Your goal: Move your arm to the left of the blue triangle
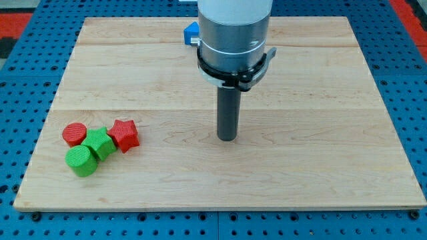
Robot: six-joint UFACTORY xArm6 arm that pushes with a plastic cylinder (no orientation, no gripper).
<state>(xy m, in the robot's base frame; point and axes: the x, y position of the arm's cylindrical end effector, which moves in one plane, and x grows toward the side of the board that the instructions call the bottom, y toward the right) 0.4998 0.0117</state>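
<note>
A blue block point(192, 33), mostly hidden behind the arm's silver body, shows at the view's top centre; its shape cannot be made out. My tip point(227, 138) rests on the wooden board point(320, 167) near the middle, well below and slightly right of the blue block.
A cluster sits at the view's lower left: a red cylinder point(75, 133), a red star-shaped block point(124, 134), a green block point(99, 143) and a green cylinder point(81, 161). The board lies on a blue perforated table point(20, 100).
</note>
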